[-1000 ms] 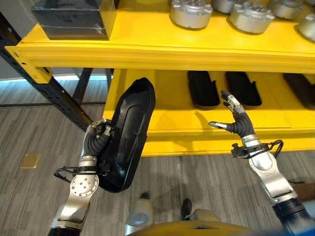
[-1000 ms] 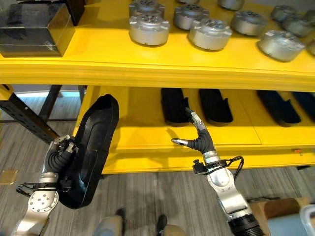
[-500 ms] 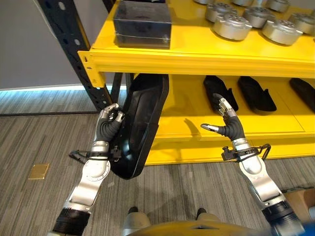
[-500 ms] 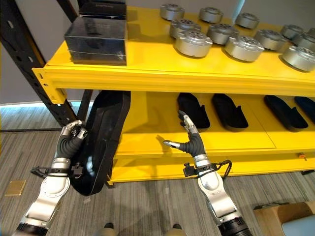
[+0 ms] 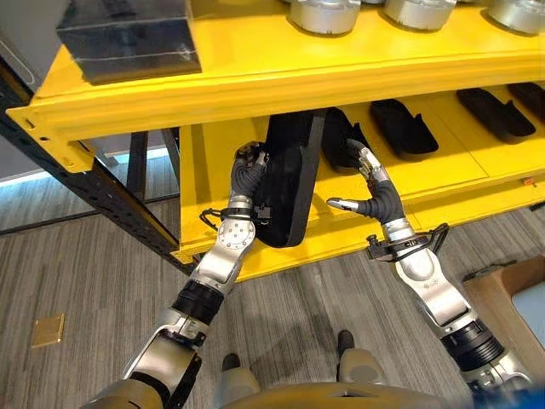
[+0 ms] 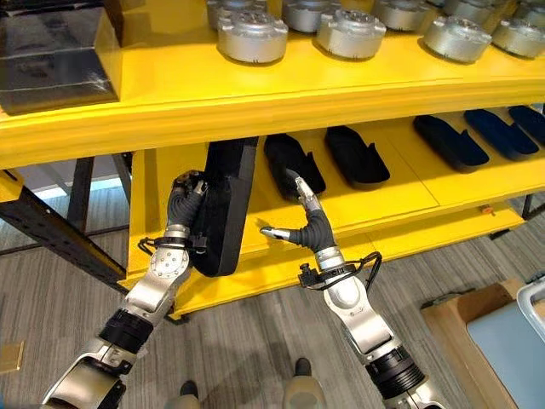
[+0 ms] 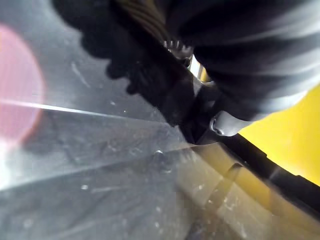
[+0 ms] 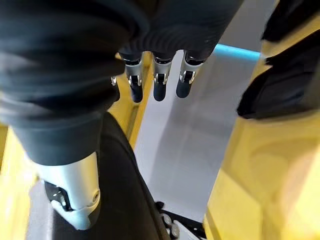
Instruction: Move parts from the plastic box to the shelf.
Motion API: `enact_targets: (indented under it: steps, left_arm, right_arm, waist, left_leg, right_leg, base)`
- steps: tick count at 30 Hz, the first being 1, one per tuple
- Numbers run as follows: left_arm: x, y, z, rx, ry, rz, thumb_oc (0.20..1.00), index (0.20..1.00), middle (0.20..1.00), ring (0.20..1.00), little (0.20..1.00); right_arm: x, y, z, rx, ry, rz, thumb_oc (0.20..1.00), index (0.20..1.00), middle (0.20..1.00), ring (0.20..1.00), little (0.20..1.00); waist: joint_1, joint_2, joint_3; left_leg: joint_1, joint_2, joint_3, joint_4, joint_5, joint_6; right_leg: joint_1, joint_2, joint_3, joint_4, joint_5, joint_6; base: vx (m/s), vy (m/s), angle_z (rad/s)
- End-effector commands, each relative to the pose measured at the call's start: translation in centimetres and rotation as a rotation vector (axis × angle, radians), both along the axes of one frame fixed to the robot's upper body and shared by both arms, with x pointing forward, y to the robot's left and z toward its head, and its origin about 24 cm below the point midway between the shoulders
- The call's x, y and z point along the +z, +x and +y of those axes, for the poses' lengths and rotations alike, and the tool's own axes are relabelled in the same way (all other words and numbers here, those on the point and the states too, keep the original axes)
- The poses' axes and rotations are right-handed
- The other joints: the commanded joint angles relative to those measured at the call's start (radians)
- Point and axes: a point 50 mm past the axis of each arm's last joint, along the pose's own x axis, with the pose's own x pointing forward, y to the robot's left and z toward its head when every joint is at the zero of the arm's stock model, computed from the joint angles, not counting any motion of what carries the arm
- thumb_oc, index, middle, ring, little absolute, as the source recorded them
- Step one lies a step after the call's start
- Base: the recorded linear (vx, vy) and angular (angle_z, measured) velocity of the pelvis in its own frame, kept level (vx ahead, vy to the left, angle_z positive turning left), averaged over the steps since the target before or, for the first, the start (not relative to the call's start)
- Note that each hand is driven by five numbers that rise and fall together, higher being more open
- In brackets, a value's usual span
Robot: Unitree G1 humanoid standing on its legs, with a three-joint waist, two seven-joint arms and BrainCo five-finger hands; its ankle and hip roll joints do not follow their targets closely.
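Note:
A long glossy black part (image 5: 291,175) is held tilted in the air over the lower yellow shelf's front edge, at the shelf's left end and under the upper shelf's front beam. My left hand (image 5: 248,173) is shut on its left edge, fingers curled round the rim; the left wrist view shows the part's shiny surface (image 7: 90,165) from very close. My right hand (image 5: 377,198) hovers open just right of the part, fingers (image 8: 159,86) straight and thumb spread, touching nothing.
Several more black parts (image 6: 358,153) lie in a row on the lower shelf to the right. The upper shelf (image 6: 281,94) carries silver round parts (image 6: 249,34) and a dark box (image 5: 128,38). A black upright (image 5: 94,183) stands at the left, a cardboard box (image 6: 477,328) on the floor at the right.
The camera has shifted. My left hand has carried the black part from in front of the rack into the lower shelf's left end. My right hand stays open beside it.

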Motion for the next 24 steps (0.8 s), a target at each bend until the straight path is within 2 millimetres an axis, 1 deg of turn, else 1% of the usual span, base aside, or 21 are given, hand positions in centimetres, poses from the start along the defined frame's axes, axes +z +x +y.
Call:
enact_targets:
  steps: [1,4,6,9,10,11,13,16,17,18,19,24]
  left_arm:
    - [4.2,1.0,-0.1,0.024,-0.114,-0.173,0.200,0.200,0.200,0.200,0.200]
    - [5.5,1.8,1.0,0.091,-0.146,-0.202,0.200,0.200,0.200,0.200,0.200]
    - [6.4,2.5,1.9,0.157,-0.174,-0.220,0.200,0.200,0.200,0.200,0.200]
    - [8.5,3.4,3.9,0.274,-0.213,-0.270,0.200,0.200,0.200,0.200,0.200]
    - [8.6,3.4,3.9,0.274,-0.213,-0.271,0.200,0.200,0.200,0.200,0.200]
    - [9.3,3.6,4.8,0.319,-0.220,-0.288,0.200,0.200,0.200,0.200,0.200]
    - [10.1,3.8,5.5,0.356,-0.223,-0.306,0.200,0.200,0.200,0.200,0.200]
    - [11.6,4.2,6.5,0.406,-0.202,-0.332,0.200,0.200,0.200,0.200,0.200]
    - [12.0,4.4,6.9,0.423,-0.201,-0.335,0.200,0.200,0.200,0.200,0.200]
    - [12.0,4.4,6.9,0.423,-0.202,-0.335,0.200,0.200,0.200,0.200,0.200]
    - [13.3,4.6,7.7,0.453,-0.192,-0.351,0.200,0.200,0.200,0.200,0.200]
    - [14.5,4.7,8.8,0.488,-0.192,-0.366,0.200,0.200,0.200,0.200,0.200]
  right_arm:
    - [3.0,-0.4,0.6,0.049,0.040,-0.144,1.000,1.000,1.000,1.000,1.000]
    - [3.2,-0.4,0.7,0.061,0.033,-0.156,1.000,1.000,1.000,1.000,1.000]
    - [3.4,-0.5,0.7,0.068,0.032,-0.163,1.000,1.000,1.000,1.000,1.000]
    - [3.5,-0.7,0.3,0.072,0.031,-0.178,1.000,1.000,1.000,1.000,1.000]
    - [3.6,-0.7,0.3,0.072,0.031,-0.179,1.000,1.000,1.000,1.000,1.000]
    - [3.7,-0.9,-0.1,0.068,0.030,-0.186,1.000,1.000,1.000,1.000,1.000]
    - [3.7,-1.0,-0.4,0.065,0.031,-0.190,1.000,1.000,1.000,1.000,1.000]
    - [3.8,-1.2,-0.8,0.066,0.031,-0.197,1.000,1.000,1.000,1.000,1.000]
    - [4.0,-1.2,-0.8,0.068,0.032,-0.203,1.000,1.000,1.000,1.000,1.000]
    - [4.0,-1.2,-0.8,0.068,0.032,-0.203,1.000,1.000,1.000,1.000,1.000]
    - [4.2,-1.4,-0.9,0.076,0.033,-0.212,1.000,1.000,1.000,1.000,1.000]
    - [4.7,-1.6,-1.2,0.074,0.037,-0.238,1.000,1.000,1.000,1.000,1.000]
  waist:
    - [0.008,0.005,-0.041]
    - [-0.005,0.003,-0.028]
    - [-0.012,0.000,-0.018]
    - [-0.023,-0.007,-0.006]
    - [-0.025,-0.006,-0.010]
    - [-0.026,-0.008,-0.009]
    - [-0.029,-0.007,-0.014]
    - [-0.034,-0.002,-0.018]
    - [-0.035,0.000,-0.019]
    - [-0.036,0.000,-0.021]
    - [-0.034,0.005,-0.021]
    - [-0.024,0.014,-0.017]
  left_leg:
    - [0.008,0.037,0.023,0.013,0.051,0.024]
    - [-0.011,0.053,0.037,0.030,0.054,0.019]
    - [-0.045,0.062,0.038,0.053,0.056,0.011]
    - [-0.146,0.075,0.020,0.124,0.053,-0.001]
    - [-0.157,0.075,0.016,0.131,0.051,-0.001]
    - [-0.189,0.082,0.008,0.156,0.046,-0.005]
    - [-0.232,0.087,-0.005,0.188,0.040,-0.009]
    - [-0.295,0.086,-0.026,0.230,0.032,-0.014]
    - [-0.320,0.086,-0.032,0.248,0.028,-0.014]
    - [-0.323,0.085,-0.033,0.249,0.027,-0.014]
    - [-0.373,0.082,-0.052,0.285,0.021,-0.014]
    - [-0.453,0.073,-0.083,0.352,0.006,-0.009]
  right_leg:
    - [-0.098,0.048,0.059,0.166,0.007,-0.011]
    - [-0.133,0.062,0.073,0.195,0.004,-0.015]
    - [-0.164,0.071,0.081,0.217,-0.001,-0.018]
    - [-0.241,0.079,0.078,0.275,-0.017,-0.025]
    - [-0.249,0.079,0.076,0.279,-0.018,-0.025]
    - [-0.274,0.077,0.075,0.301,-0.026,-0.026]
    - [-0.306,0.076,0.069,0.332,-0.036,-0.029]
    - [-0.353,0.072,0.060,0.380,-0.055,-0.034]
    - [-0.373,0.070,0.055,0.398,-0.062,-0.035]
    - [-0.375,0.070,0.054,0.399,-0.062,-0.035]
    - [-0.412,0.064,0.046,0.440,-0.079,-0.041]
    - [-0.472,0.053,0.027,0.517,-0.113,-0.048]
  base:
    - [-0.06,-0.020,-0.30]
    - [-0.09,-0.046,-0.29]
    - [-0.11,-0.055,-0.27]
    - [-0.12,-0.061,-0.03]
    - [-0.12,-0.068,0.03]
    - [-0.06,-0.047,0.04]
    - [-0.06,-0.053,0.09]
    - [-0.05,-0.037,0.13]
    - [-0.03,-0.022,0.21]
    - [-0.04,-0.036,0.17]
    - [-0.03,-0.032,0.19]
    - [-0.02,-0.020,0.18]
